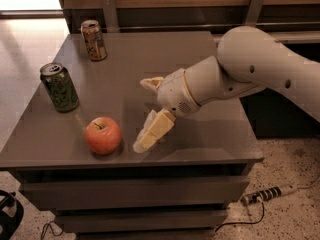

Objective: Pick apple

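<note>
The table (pixel 165 54) ends just in front of the apple (pixel 103 135), which sits near the front edge, just left of my gripper (pixel 143 113). My fingers (pixel 156 128) are spread and empty. I judge a nudge from the lower one could roll it over that edge. The green can (pixel 60 86) stands behind-left, apart; bare tabletop lies between us.

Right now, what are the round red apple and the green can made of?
The round red-orange apple looks like real fruit: smooth, shiny skin, short stem. The dark green can seems metal: silvery rim. The gripper, open just beside the apple, has cream fingers, probably plastic.
</note>
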`<state>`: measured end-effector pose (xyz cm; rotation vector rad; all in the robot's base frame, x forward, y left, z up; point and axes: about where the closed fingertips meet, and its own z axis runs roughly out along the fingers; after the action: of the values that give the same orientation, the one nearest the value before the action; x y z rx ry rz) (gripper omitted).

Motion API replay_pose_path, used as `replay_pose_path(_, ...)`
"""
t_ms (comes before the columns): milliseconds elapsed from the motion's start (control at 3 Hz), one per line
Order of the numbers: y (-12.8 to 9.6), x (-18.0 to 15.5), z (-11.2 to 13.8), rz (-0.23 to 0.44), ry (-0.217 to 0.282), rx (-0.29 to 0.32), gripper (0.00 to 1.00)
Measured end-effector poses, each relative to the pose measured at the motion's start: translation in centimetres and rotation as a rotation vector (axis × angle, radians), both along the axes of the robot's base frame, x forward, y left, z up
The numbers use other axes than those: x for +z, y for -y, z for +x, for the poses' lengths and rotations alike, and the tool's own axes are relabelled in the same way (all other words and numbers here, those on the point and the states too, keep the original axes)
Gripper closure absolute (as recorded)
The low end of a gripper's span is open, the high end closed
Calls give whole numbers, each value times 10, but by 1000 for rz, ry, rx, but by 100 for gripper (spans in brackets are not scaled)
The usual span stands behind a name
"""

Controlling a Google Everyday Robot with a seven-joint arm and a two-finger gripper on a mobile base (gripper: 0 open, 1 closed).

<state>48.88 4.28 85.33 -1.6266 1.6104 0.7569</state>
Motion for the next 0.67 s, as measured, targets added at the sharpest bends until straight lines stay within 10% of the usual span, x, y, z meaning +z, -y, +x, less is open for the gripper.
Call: replay_pose_path(667,-41,-17,-12,68,-25,91,0)
